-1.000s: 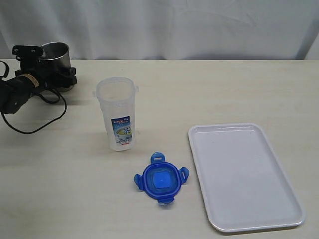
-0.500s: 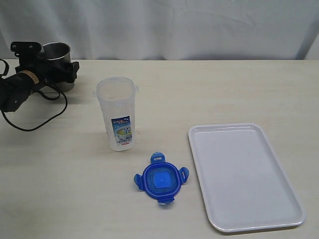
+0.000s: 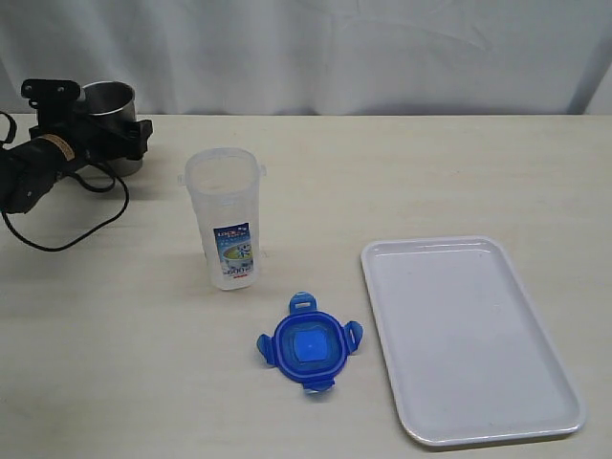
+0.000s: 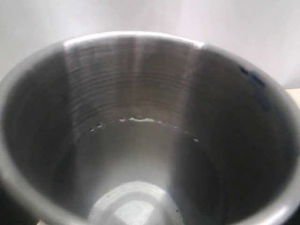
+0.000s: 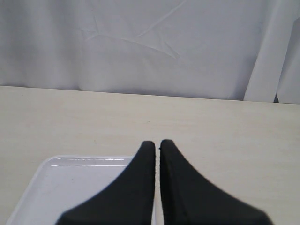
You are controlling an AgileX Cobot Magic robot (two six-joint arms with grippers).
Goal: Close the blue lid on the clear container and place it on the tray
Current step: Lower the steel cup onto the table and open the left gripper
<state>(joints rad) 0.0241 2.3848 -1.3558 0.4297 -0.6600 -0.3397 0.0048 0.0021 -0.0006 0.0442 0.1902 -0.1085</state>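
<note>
Nearest me, the blue lid [image 3: 309,344] lies flat on the tabletop [image 3: 430,172], flaps splayed, just beside the tray [image 3: 459,335]. Behind it the clear container [image 3: 226,215] stands upright and uncapped. The right fingers [image 5: 140,187] are pressed together on nothing, short of the tray. Farthest back, the left fingers [image 3: 137,134] straddle a steel cup [image 3: 107,96]; gripping or loose, I cannot tell. Lidding looks unstarted. Next, someone must lift the lid and seat it squarely.

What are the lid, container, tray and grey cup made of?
The blue lid: translucent glossy plastic, thin hinged flaps. The clear container: clear plastic, see-through walls. The tray: white plastic probably, smooth sheen. The grey cup: brushed steel seemingly, fine rings inside.
</note>
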